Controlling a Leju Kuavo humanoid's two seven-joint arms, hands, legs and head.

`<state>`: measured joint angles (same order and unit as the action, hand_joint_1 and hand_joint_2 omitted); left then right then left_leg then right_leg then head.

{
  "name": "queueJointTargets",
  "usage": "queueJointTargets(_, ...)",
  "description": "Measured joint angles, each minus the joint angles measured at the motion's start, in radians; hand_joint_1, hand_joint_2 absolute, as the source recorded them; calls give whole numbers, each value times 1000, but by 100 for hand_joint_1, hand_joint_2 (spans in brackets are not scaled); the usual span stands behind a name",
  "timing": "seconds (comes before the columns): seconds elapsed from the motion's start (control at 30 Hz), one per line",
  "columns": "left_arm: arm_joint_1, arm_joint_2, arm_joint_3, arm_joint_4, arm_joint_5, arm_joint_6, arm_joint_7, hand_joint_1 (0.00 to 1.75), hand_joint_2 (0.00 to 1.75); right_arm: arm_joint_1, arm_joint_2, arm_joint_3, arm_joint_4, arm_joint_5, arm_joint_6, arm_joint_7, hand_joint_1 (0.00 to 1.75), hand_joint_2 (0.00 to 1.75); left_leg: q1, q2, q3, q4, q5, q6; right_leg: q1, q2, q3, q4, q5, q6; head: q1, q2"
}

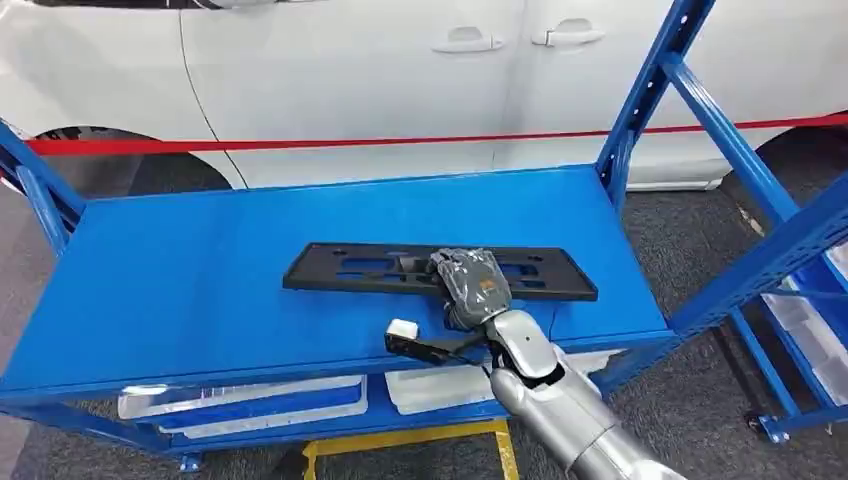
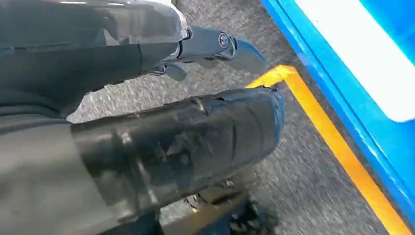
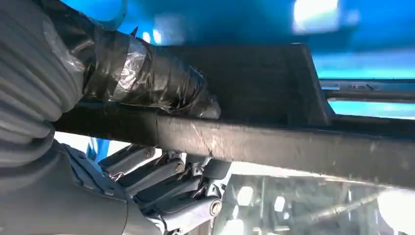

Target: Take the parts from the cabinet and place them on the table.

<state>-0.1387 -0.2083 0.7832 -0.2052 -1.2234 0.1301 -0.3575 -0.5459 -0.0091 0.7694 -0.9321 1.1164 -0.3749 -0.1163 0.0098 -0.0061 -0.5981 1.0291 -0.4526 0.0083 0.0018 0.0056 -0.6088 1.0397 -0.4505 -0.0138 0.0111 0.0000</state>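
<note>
Head view: right robot hand [image 1: 471,282] palm-down, fingers clamped on black part [image 1: 350,270], arm reaching fwd over blue shelf [image 1: 180,270].

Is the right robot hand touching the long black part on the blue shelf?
Touching. The right wrist view shows the right robot hand clamped on the black part, thumb one side, fingers opposite.

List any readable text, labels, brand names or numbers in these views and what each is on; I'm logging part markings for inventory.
There is no readable text in any view.
Black part: moulded slots, no legible marking.
Right hand: a small orange mark on its back, too small to read.
White car: no badge or plate visible.
Blue shelf: no labels.
Left hand: no markings.
</note>
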Motion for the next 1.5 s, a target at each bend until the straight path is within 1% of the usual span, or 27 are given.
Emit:
queueJointTargets(0.1, 2, -1, 0, 0, 9, 11, 2, 0, 0, 30, -3, 3, -92, 77, -2, 12, 175, 175, 10, 3, 7, -19, 12, 19, -2, -1, -8, 16, -18, 16, 0, 0)
queueJointTargets(0.13, 1, -2, 0, 0, 11, 13, 0, 0, 0, 36, -4, 10, -132, 111, -3, 22, 175, 175, 11, 4, 6, -19, 12, 23, -3, -2, -27, 61, -53, 19, 2, 0)
queueJointTargets(0.2, 4, -2, 0, 0, 15, 14, 0, 0, 0, 51, -5, 30, -203, 164, -8, 45, 175, 175, 10, 4, 5, -17, 12, 24, -9, -2, -98, 218, -127, 26, 1, 0)
queueJointTargets(0.23, 6, -2, 0, 0, 18, 15, 0, 0, 0, 65, -7, 40, -240, 188, -11, 59, 175, 175, 10, 4, 5, -16, 11, 26, -10, -2, -129, 280, -142, 30, 2, 0)
queueJointTargets(0.27, 8, -2, 0, 0, 18, 16, 0, 0, 0, 73, -9, 49, -268, 205, -12, 68, 175, 175, 11, 4, 5, -14, 9, 25, -13, -2, -137, 293, -135, 31, 1, 0)
queueJointTargets(0.3, 9, -2, 0, 0, 20, 17, 0, 0, 0, 80, -12, 58, -297, 224, -16, 79, 175, 175, 11, 3, 5, -12, 7, 24, -17, -3, -124, 260, -103, 33, 1, 0)
queueJointTargets(0.37, 9, -3, 0, 0, 21, 18, 0, 0, 0, 86, -16, 76, -349, 263, -28, 95, 175, 175, 13, 0, 6, -4, 0, 17, -22, -4, -51, 108, -17, 33, 1, 0)
queueJointTargets(0.4, 9, -4, 0, 0, 21, 18, 0, 0, 0, 86, -18, 82, -374, 281, -38, 103, 175, 175, 13, 0, 6, 0, -4, 12, -24, -5, -19, 29, -2, 31, 1, 0)
queueJointTargets(0.43, 9, -4, 0, 0, 21, 19, 0, 0, 0, 85, -19, 89, -389, 289, -44, 108, 175, 175, 6, -1, 2, 2, -6, 6, -16, -4, -10, 22, -17, 30, 2, 0)
queueJointTargets(0.53, 12, -4, 1, 0, 30, 24, -2, 0, 0, 97, -27, 109, -442, 343, -60, 132, 175, 175, 9, 0, 3, -2, -3, -9, -11, 1, -11, 18, -13, 13, -1, 0)
queueJointTargets(0.6, 13, -4, 1, 0, 31, 27, -6, 0, 0, 101, -32, 127, -477, 383, -73, 139, 175, 175, 13, 1, 1, 6, -16, -22, -16, -1, -4, 6, -6, -4, -1, 0)
queueJointTargets(0.63, 12, -4, 1, 0, 31, 28, -8, 0, 0, 102, -34, 141, -498, 398, -80, 141, 175, 175, 13, 1, -13, 41, -42, -24, -16, -1, -3, 4, -5, -11, -1, 0)
queueJointTargets(0.7, 13, -4, 1, 0, 32, 28, -11, 0, 0, 106, -37, 168, -527, 410, -88, 145, 175, 175, 12, 1, -82, 192, -119, -28, -13, -2, -4, 5, -6, -17, -1, 0)
queueJointTargets(0.77, 17, -4, 1, 0, 32, 28, -12, 0, 0, 119, -40, 187, -548, 412, -88, 146, 175, 175, 12, 1, -137, 304, -148, -29, -7, -3, -4, 6, -7, -20, -1, 0)
queueJointTargets(0.83, 21, -4, 1, 0, 32, 28, -13, 0, 0, 127, -45, 201, -564, 413, -89, 146, 175, 175, 11, 1, -110, 243, -93, -21, -4, -1, -3, 8, -8, -21, -1, 0)
queueJointTargets(0.9, 20, -4, 1, 0, 33, 28, -14, 0, 0, 127, -47, 208, -580, 414, -89, 146, 175, 175, 6, 1, -25, 70, -8, -4, 0, 1, 0, 9, -10, -21, -1, 0)
queueJointTargets(0.93, 20, -1, 2, 0, 36, 26, -16, 0, 0, 127, -47, 212, -588, 415, -90, 147, 175, 175, -1, 2, -1, 15, -12, 9, 0, 1, -1, 10, -11, -19, 0, 0)
queueJointTargets(1.07, 26, 0, 2, 0, 45, 13, -26, 0, 0, 131, -48, 225, -606, 411, -93, 147, 175, 175, -8, 0, 5, -3, -5, 13, -1, 0, -2, 4, -5, 2, 0, 0)
queueJointTargets(1.1, 26, 0, 2, 0, 45, 12, -26, 0, 0, 132, -49, 226, -611, 411, -93, 147, 175, 175, 8, 3, 13, -20, 5, 20, 2, 0, -5, 10, -12, 8, -2, 0)
queueJointTargets(1.13, 25, 0, 3, 0, 48, 12, -27, 0, 0, 131, -51, 227, -614, 411, -94, 147, 175, 175, 5, 3, 16, -26, 8, 22, -1, -1, -11, 31, -31, 15, 2, 0)
queueJointTargets(1.2, 25, 0, 3, 0, 48, 11, -29, 0, 0, 132, -53, 229, -618, 411, -95, 147, 175, 175, 5, 4, 15, -25, 9, 27, -7, -1, -71, 167, -109, 24, 2, 0)
queueJointTargets(1.27, 28, 0, 3, 0, 48, 11, -29, 0, 0, 138, -56, 231, -618, 410, -95, 148, 175, 175, 5, 4, 14, -23, 8, 27, -11, -1, -130, 291, -151, 32, 2, 0)
queueJointTargets(1.3, 29, 0, 3, 0, 48, 10, -30, 0, 175, 140, -58, 231, -618, 409, -96, 148, 175, 175, 6, 4, 14, -22, 8, 27, -14, -1, -131, 292, -137, 35, 2, 0)
queueJointTargets(1.33, 29, 0, 3, 0, 48, 5, -35, 0, 175, 140, -59, 232, -618, 408, -96, 148, 175, 175, 6, 3, 14, -20, 7, 25, -18, -2, -108, 246, -102, 36, 2, 0)
queueJointTargets(1.4, 29, 0, 3, 0, 48, -6, -49, 0, 175, 139, -60, 234, -618, 401, -96, 151, 175, 175, 8, 1, 15, -12, 1, 18, -21, -4, -20, 77, -18, 35, 2, 0)
queueJointTargets(1.43, 29, 0, 3, 0, 48, -11, -56, 0, 175, 139, -60, 234, -617, 398, -96, 152, 175, 175, 8, 0, 14, -8, -3, 13, -21, -4, 11, 17, -25, 32, 2, 0)
queueJointTargets(1.5, 30, 1, 3, 0, 47, -27, -68, 0, 175, 139, -60, 236, -617, 385, -96, 153, 175, 175, 2, -1, 9, -4, -3, 2, -15, -2, 12, 10, -23, 21, 1, 0)
